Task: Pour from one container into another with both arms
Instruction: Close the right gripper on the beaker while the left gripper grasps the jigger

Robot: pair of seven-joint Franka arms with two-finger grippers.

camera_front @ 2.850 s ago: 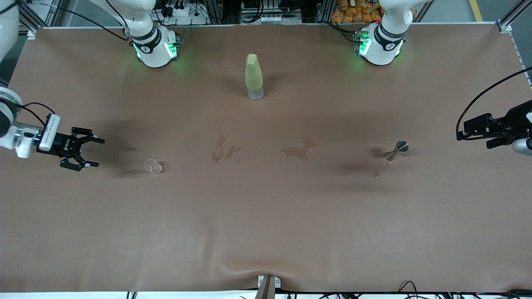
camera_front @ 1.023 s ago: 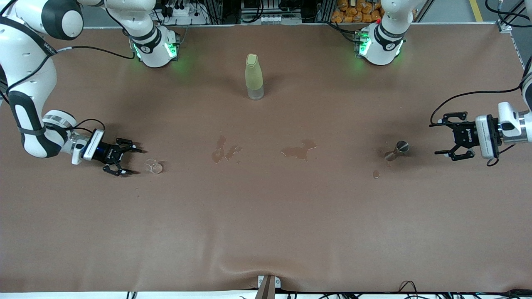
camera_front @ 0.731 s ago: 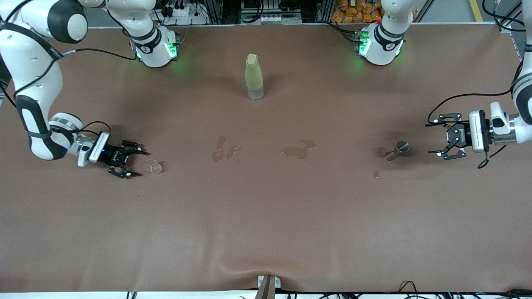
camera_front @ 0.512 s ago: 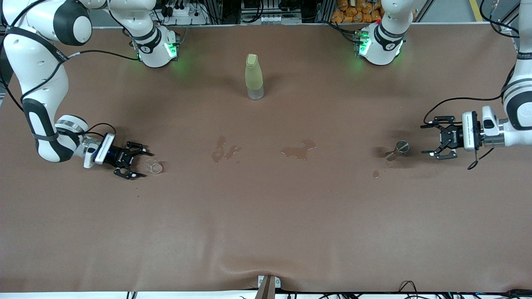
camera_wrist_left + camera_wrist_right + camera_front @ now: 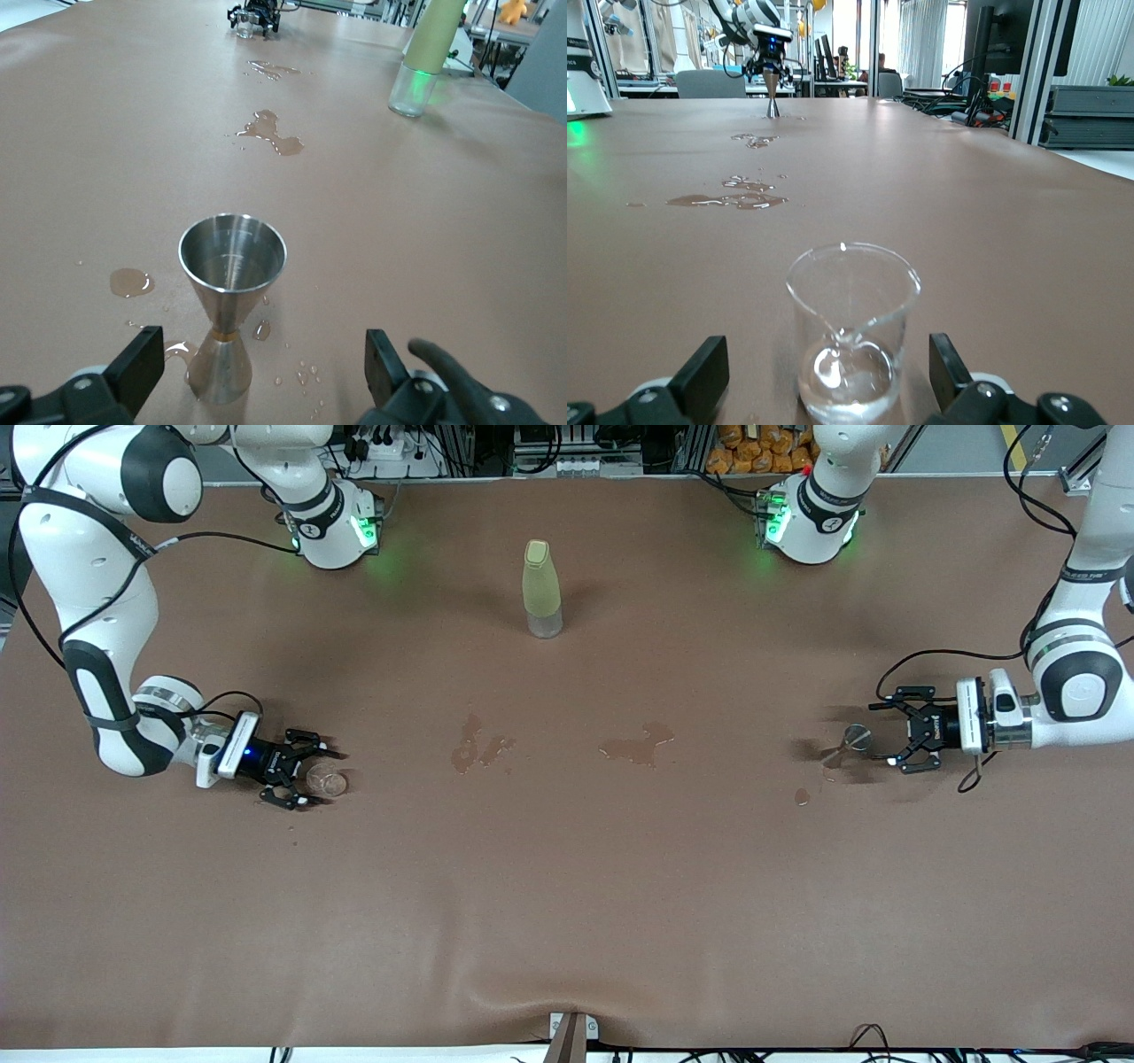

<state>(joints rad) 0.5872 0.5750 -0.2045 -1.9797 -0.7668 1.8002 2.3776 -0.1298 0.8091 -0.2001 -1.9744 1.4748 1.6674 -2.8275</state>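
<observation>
The clear beaker (image 5: 852,332) shows only a trace of liquid at its bottom; whether the steel jigger (image 5: 231,301) holds any is hard to tell. The right claw (image 5: 304,771) stands open low around the beaker at the right arm's end of the bench (image 5: 567,903). The left claw (image 5: 886,733) gapes beside the upright jigger, its fingers (image 5: 137,367) just short of it, among small puddles (image 5: 636,746).

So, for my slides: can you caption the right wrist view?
Open right gripper straddles a clear glass beaker on the brown table, spills ahead.
</observation>
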